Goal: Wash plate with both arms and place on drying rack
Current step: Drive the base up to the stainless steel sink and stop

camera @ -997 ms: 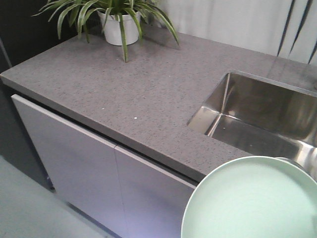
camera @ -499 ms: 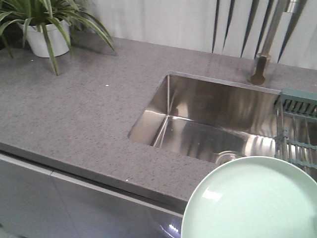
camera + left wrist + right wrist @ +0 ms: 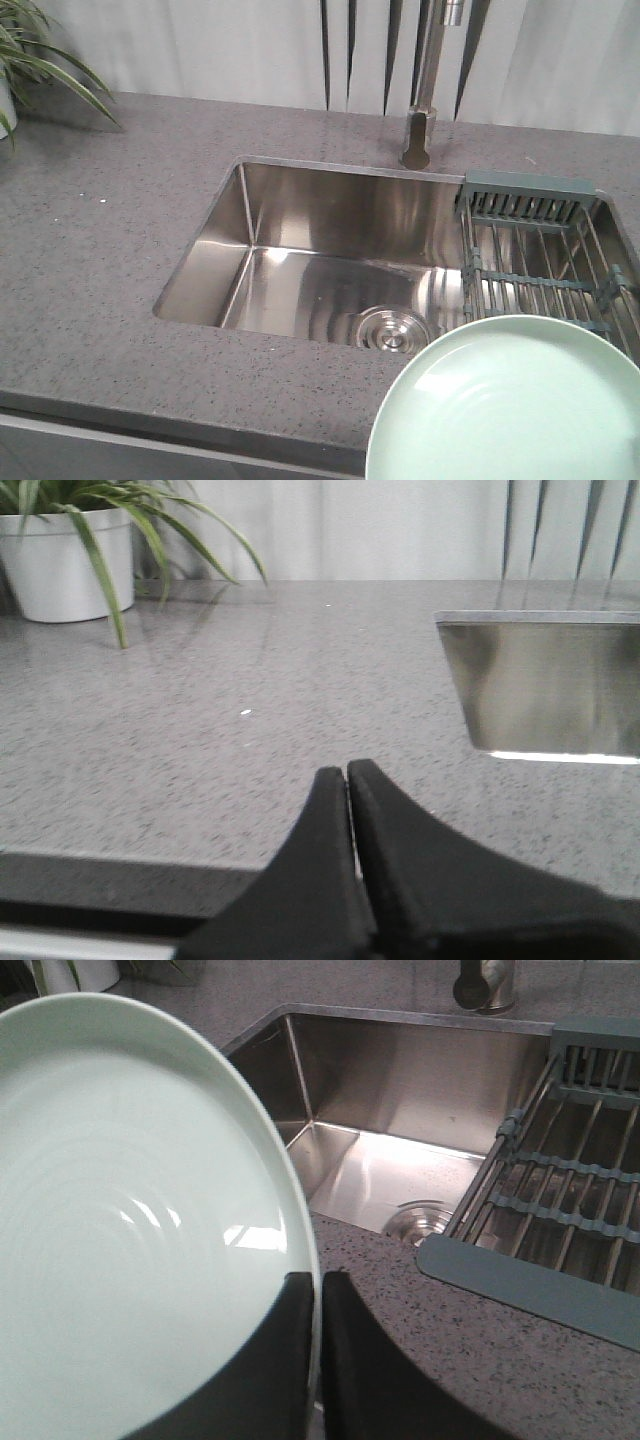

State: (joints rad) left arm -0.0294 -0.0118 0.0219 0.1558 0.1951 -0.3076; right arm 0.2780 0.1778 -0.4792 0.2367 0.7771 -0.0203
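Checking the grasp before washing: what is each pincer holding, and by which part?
The right pincer clamps the plate by its rim; the left pincer is shut on nothing.

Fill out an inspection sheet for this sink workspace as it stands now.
Surface: grey speckled stone countertop; inset stainless steel sink with round steel drain, no water seen.
Job's things: round mint-green plate held by its rim, not yet in the sink; wire drying rack with grey-green ends spans the sink's right end, visible bars bare.
Clutter: one tiny white speck on the countertop.
Grippers: left gripper shut, holding nothing; right gripper shut on the plate.
Cables: nothing seen.
Surroundings: metal faucet behind the sink; white pot of green leaves at the back left; pale wall.
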